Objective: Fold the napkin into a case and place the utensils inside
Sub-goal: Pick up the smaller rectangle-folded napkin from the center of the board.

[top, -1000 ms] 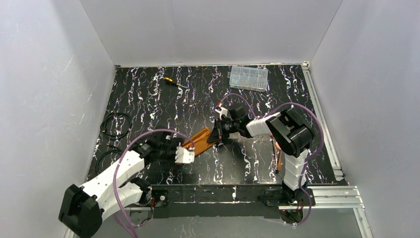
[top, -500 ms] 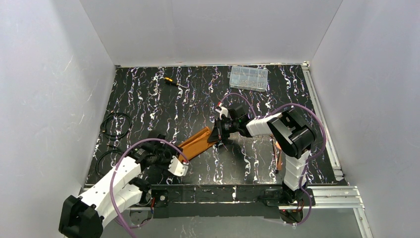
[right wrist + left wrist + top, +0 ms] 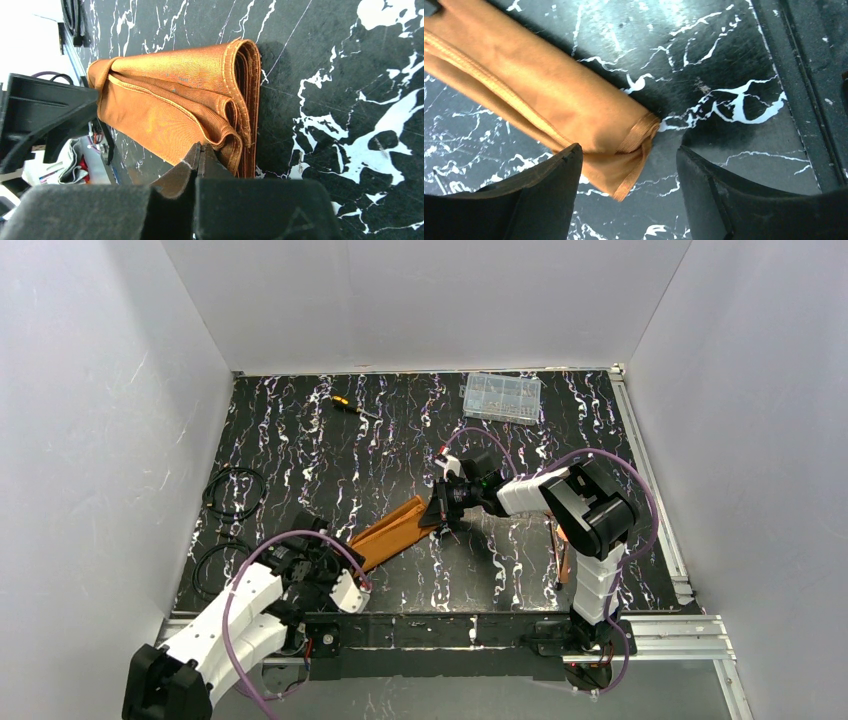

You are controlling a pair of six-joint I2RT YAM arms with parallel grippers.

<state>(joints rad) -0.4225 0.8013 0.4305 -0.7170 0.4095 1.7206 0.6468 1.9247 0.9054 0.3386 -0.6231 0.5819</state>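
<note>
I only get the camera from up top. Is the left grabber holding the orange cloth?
Observer: No. The left wrist view shows the left gripper open, with the near end of the folded napkin lying between its fingers and neither finger closed on it.
Operator: What about the other grabber?
Observer: The right gripper is shut, with its tips against the napkin's far end. I cannot tell whether it pinches a layer.
Operator: Is the cloth folded lots of times?
Observer: Yes. The right wrist view shows several stacked layers with stitched hems at that end.
</note>
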